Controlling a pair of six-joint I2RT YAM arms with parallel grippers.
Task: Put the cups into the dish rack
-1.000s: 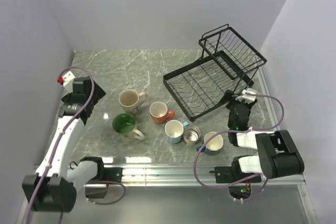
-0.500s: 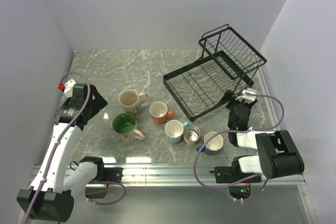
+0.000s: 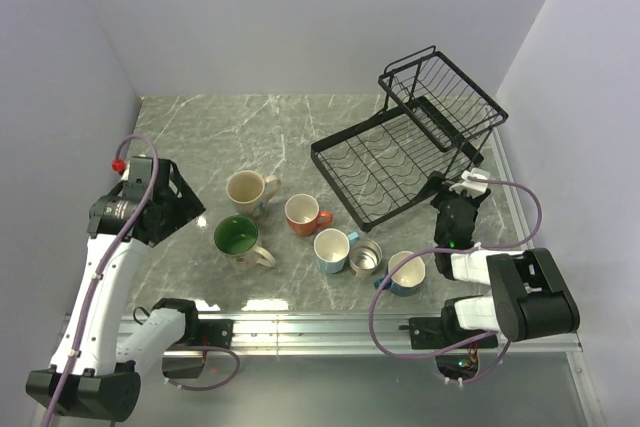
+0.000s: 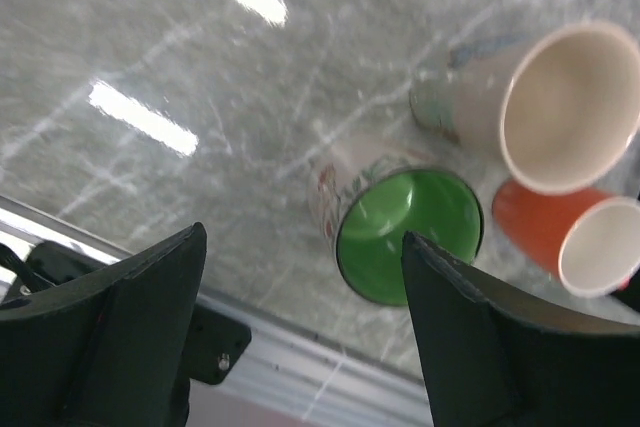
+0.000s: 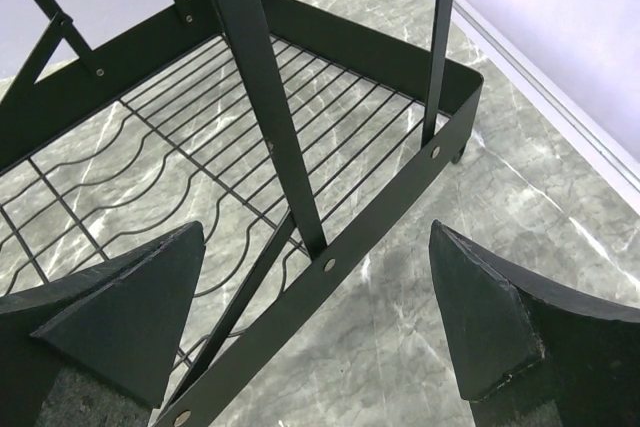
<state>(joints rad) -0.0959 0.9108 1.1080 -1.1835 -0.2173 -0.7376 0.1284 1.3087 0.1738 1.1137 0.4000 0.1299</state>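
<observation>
Six cups stand on the marble table: a floral cream mug (image 3: 247,189), a cream mug with a green inside (image 3: 236,237), an orange mug (image 3: 302,214), a blue mug (image 3: 331,249), a small steel cup (image 3: 365,257) and a second blue mug (image 3: 404,272). The black wire dish rack (image 3: 400,152) stands empty at the back right. My left gripper (image 3: 186,205) is open and empty, left of the green mug (image 4: 410,237); its wrist view also shows the cream mug (image 4: 560,107) and the orange mug (image 4: 585,237). My right gripper (image 3: 450,192) is open and empty at the rack's near right corner (image 5: 330,262).
Grey walls close in the table on the left, back and right. A metal rail (image 3: 330,327) runs along the near edge. The rack's raised upper basket (image 3: 445,87) overhangs the lower tray.
My left arm has swung down and toward the near edge, its gripper now turned toward the green mug. The right arm and the cups have not moved.
</observation>
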